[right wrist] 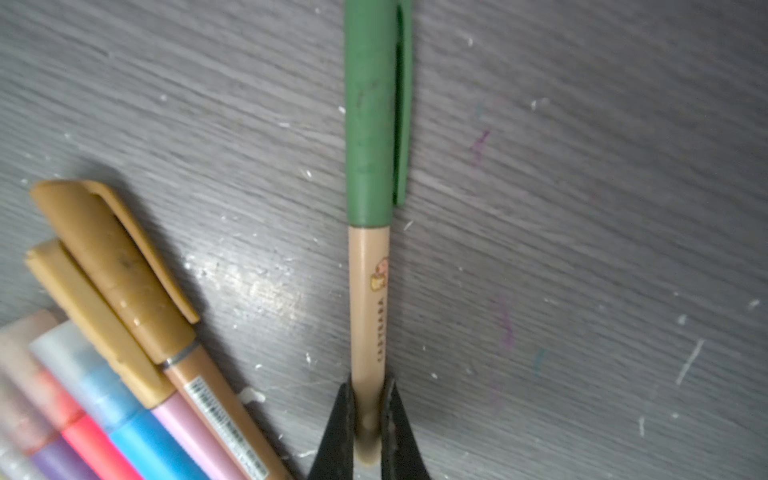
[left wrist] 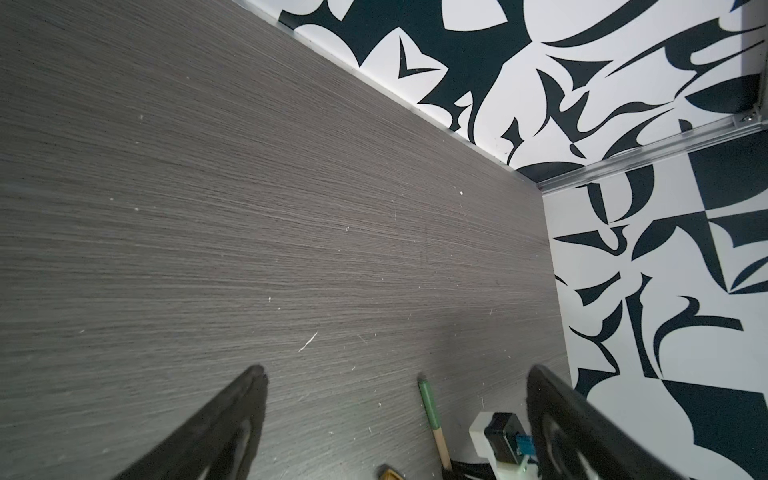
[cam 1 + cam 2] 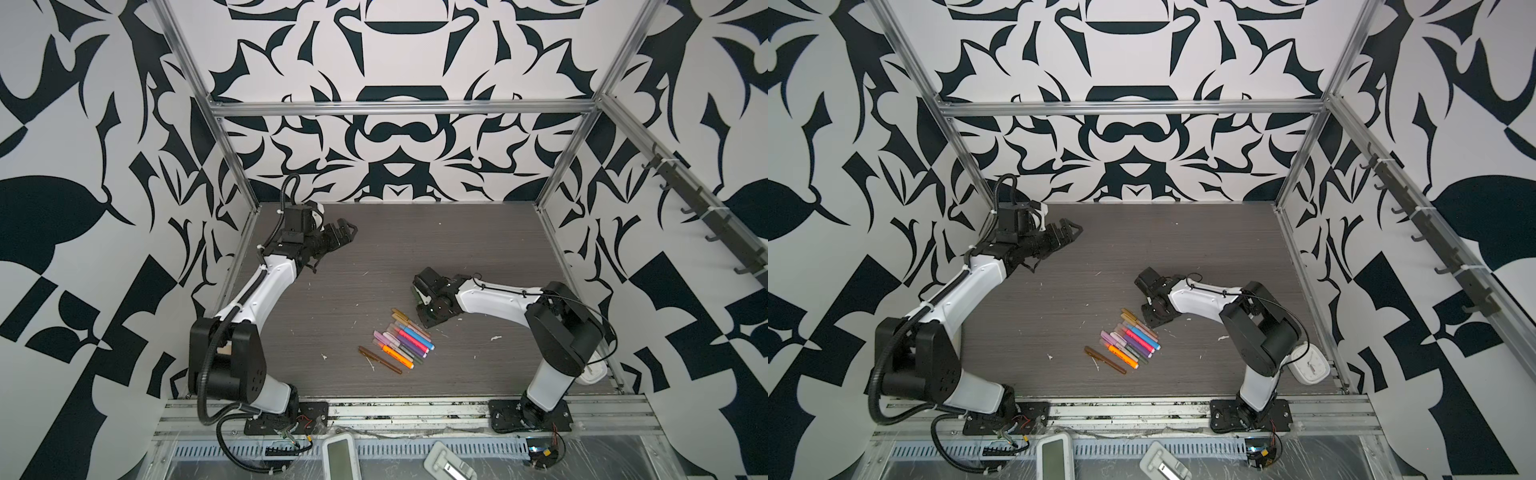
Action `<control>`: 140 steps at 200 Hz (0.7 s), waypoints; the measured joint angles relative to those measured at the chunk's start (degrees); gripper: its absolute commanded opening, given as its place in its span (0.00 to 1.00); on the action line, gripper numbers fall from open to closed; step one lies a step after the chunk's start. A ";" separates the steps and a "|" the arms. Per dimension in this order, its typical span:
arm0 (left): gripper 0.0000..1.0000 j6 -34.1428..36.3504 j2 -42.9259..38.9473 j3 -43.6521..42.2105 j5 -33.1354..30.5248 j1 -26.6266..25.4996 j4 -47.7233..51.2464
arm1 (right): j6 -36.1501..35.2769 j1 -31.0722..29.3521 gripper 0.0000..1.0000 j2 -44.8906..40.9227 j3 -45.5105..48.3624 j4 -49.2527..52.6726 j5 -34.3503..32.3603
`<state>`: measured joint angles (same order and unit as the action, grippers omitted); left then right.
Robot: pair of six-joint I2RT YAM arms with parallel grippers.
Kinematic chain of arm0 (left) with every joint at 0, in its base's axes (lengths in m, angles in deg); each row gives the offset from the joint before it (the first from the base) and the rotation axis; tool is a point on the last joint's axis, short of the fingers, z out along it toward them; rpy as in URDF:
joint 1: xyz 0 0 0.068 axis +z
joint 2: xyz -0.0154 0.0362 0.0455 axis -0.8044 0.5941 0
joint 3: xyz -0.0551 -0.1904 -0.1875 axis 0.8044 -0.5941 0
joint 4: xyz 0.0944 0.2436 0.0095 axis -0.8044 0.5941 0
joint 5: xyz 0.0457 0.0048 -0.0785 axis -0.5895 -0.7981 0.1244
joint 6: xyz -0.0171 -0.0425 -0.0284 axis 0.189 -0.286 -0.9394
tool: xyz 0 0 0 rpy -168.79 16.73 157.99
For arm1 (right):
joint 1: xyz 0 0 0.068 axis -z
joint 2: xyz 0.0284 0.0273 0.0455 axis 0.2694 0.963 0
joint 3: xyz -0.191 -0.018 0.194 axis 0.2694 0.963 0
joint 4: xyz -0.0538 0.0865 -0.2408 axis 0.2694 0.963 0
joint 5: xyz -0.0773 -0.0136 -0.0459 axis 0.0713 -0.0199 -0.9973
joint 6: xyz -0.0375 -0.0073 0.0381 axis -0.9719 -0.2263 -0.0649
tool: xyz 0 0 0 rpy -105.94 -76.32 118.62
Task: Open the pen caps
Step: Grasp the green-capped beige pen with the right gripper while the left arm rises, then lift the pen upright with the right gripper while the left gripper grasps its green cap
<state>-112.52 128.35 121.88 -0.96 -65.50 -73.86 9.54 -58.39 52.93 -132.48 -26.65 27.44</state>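
Note:
My right gripper (image 1: 368,415) is shut on the bare end of a slim beige pen (image 1: 368,311). The pen's green cap (image 1: 370,116) is on and points away from the jaws, low over the grey table. In both top views that gripper (image 3: 415,296) (image 3: 1144,300) points down just behind the pile of pens (image 3: 401,343) (image 3: 1129,343). Two gold caps (image 1: 112,249) lie beside the held pen. My left gripper (image 3: 345,232) (image 2: 398,370) hangs open and empty at the back left. The green cap (image 2: 428,405) also shows in the left wrist view.
A brown pen (image 3: 380,359) lies apart at the pile's front left. A white clock (image 3: 1308,365) sits at the front right by the right arm's base. Patterned walls and metal rails close the table on three sides. White scraps dot the tabletop (image 3: 415,241).

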 measured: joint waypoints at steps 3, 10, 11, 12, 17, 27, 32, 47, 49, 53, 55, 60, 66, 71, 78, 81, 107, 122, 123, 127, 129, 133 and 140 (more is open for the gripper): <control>0.99 -0.02 -0.72 -0.24 -0.52 -0.59 0.07 | 0.02 -0.02 0.00 0.00 0.00 -0.02 -0.02; 0.99 -0.07 -2.32 -0.59 -1.36 -1.95 0.07 | 0.04 -0.02 0.00 -0.04 0.04 -0.07 -0.02; 0.99 -0.09 -2.49 -0.61 -1.46 -2.08 0.07 | 0.07 -0.02 0.00 -0.07 0.04 -0.09 -0.02; 0.99 -0.13 -2.84 -0.63 -1.60 -2.36 0.09 | 0.07 -0.02 0.00 -0.07 0.04 -0.09 -0.02; 0.99 -0.26 -3.87 -0.70 -1.97 -3.26 0.09 | 0.11 -0.04 0.00 -0.22 0.24 -0.33 -0.02; 0.99 -0.74 -6.14 -0.81 -2.45 -5.03 0.02 | 0.15 -0.09 0.00 -0.81 0.96 -1.05 0.00; 0.99 -0.98 -7.19 -0.98 -2.64 -5.90 -0.02 | 0.15 -0.11 0.00 -1.27 1.55 -1.51 0.00; 0.99 -2.16 -10.80 -3.21 -3.41 -8.37 -0.61 | 0.17 -0.15 0.00 -3.10 3.48 -2.29 -0.02; 0.99 -2.36 -11.37 -3.69 -3.58 -8.81 -0.68 | 0.17 -0.15 0.00 -3.50 3.80 -2.38 -0.04; 0.99 -2.58 -12.00 -4.35 -3.74 -9.25 -0.70 | 0.17 -0.15 0.00 -4.15 4.39 -2.51 -0.07; 0.99 -2.80 -12.41 -4.81 -3.89 -9.57 -0.66 | 0.20 -0.15 0.00 -4.55 4.66 -2.58 -0.09; 0.99 -3.30 -13.29 -6.03 -4.13 -10.58 -0.70 | 0.22 -0.20 0.00 -5.79 5.60 -2.93 -0.13; 0.99 -3.89 -13.86 -7.23 -4.35 -11.61 -0.66 | 0.24 -0.20 0.00 -7.23 6.64 -3.48 -0.17; 0.99 -4.37 -13.99 -8.17 -4.44 -12.41 -0.72 | 0.26 -0.20 0.00 -8.50 7.50 -3.93 -0.24; 1.00 -5.11 -13.84 -9.46 -4.52 -13.55 -0.72 | 0.31 -0.22 0.00 -10.64 8.94 -4.79 -0.22; 1.00 -5.51 -13.57 -10.10 -4.50 -14.08 -0.74 | 0.37 -0.22 0.00 -11.65 9.55 -5.18 -0.20; 0.96 -7.93 -9.33 -14.25 -4.48 -18.93 -0.94 | 0.37 -0.22 0.00 -19.87 15.06 -8.74 0.26; 0.91 -9.20 -5.38 -15.15 -4.31 -21.92 -1.25 | 0.17 -0.22 0.00 -23.69 17.46 -10.27 1.11; 0.91 -9.27 -4.96 -15.15 -4.28 -22.27 -1.27 | 0.15 -0.22 0.00 -23.82 17.53 -10.32 1.14; 0.90 -9.44 -3.98 -15.15 -4.28 -22.99 -1.36 | 0.11 -0.24 0.00 -24.52 17.99 -10.73 1.46; 0.89 -9.70 -3.50 -15.15 -4.22 -23.32 -1.49 | 0.07 -0.24 0.00 -24.76 18.12 -10.91 1.60; 0.87 -9.79 -2.64 -15.10 -4.11 -24.06 -1.70 | -0.04 -0.24 0.00 -25.31 18.49 -11.37 1.92; 0.81 -10.25 -0.98 -14.99 -3.96 -25.27 -2.32 | -0.15 -0.24 0.00 -26.01 18.93 -12.00 2.43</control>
<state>-122.78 127.37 106.89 -4.91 -90.76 -76.18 9.38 -58.63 26.92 -113.55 -38.65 29.86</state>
